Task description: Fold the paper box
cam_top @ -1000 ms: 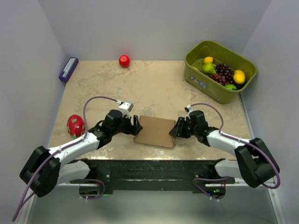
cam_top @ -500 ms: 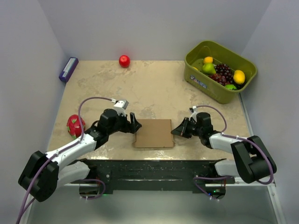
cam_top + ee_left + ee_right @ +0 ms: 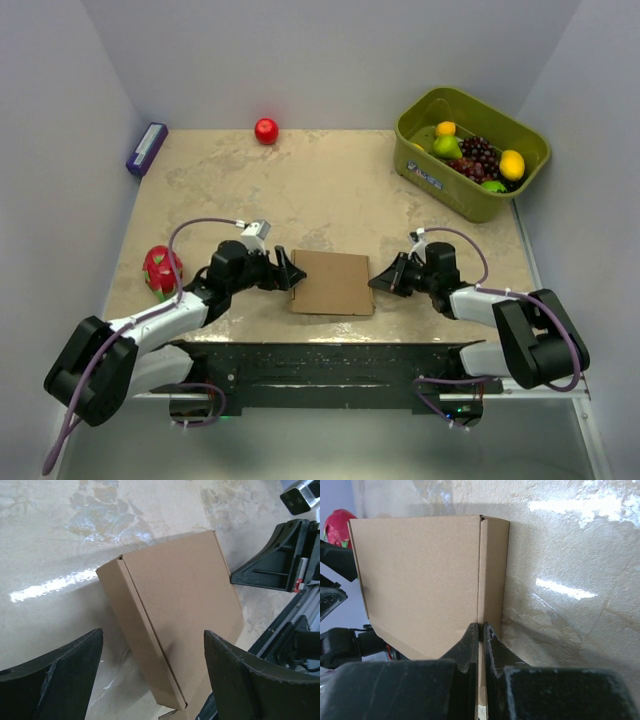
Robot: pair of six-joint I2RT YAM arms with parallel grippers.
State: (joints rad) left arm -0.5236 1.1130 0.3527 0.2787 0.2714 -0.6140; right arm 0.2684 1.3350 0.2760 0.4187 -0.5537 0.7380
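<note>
The paper box (image 3: 332, 283) lies closed and flat on the table between both arms, plain brown cardboard. My left gripper (image 3: 288, 270) stands open at its left edge. In the left wrist view the box (image 3: 175, 610) sits just ahead of the two wide-apart fingers (image 3: 153, 632), with nothing held between them. My right gripper (image 3: 375, 282) is shut, its tips at the box's right edge. In the right wrist view the closed fingertips (image 3: 481, 626) meet at the crease of the box (image 3: 420, 580), where its top meets its side wall.
An olive-green bin (image 3: 430, 178) of fruit stands at the back right. A red apple (image 3: 266, 130) lies at the back, a purple-blue block (image 3: 147, 148) at the far left wall, and a dragon fruit (image 3: 162, 268) beside my left arm.
The right jaws have shut and the right arm has shifted right. The box has turned from skewed to square. The left gripper backed off, then came back to the left edge.
</note>
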